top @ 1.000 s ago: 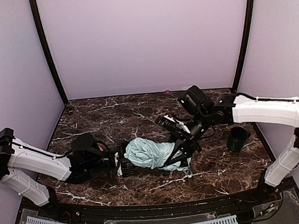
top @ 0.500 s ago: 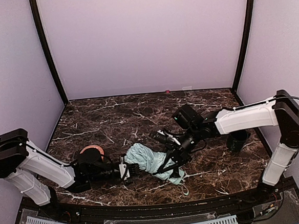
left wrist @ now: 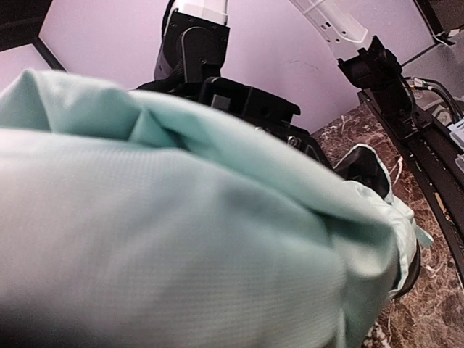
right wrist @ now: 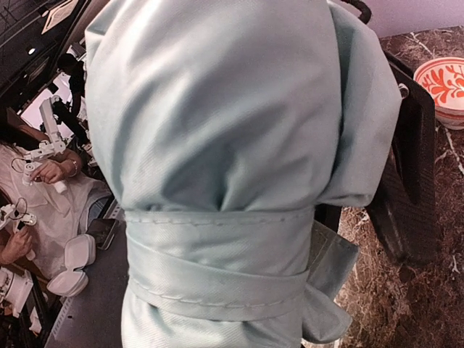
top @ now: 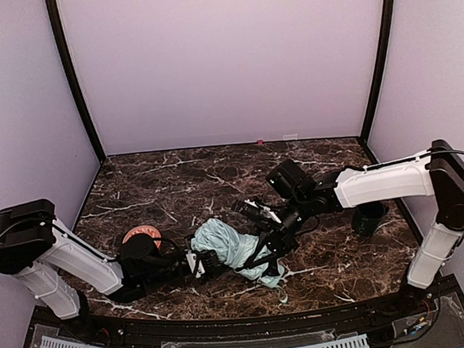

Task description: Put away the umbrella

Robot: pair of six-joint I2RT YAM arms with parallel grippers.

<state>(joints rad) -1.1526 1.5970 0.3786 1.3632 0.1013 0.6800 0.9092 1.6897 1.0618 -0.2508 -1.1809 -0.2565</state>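
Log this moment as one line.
mint-green folded fabric umbrella held above marble table | right gripper clamps it | left gripper at other end, grip unclear

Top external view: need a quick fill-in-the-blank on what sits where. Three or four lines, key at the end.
1. The mint-green umbrella is held bundled above the ____-patterned table.
2. The dark cup stands on the ____ side of the table.
3. The orange-and-white bowl sits on the ____ side.
4. In the right wrist view, a mint band is wrapped ____ the bundled fabric.

Missing words: marble; right; left; around.
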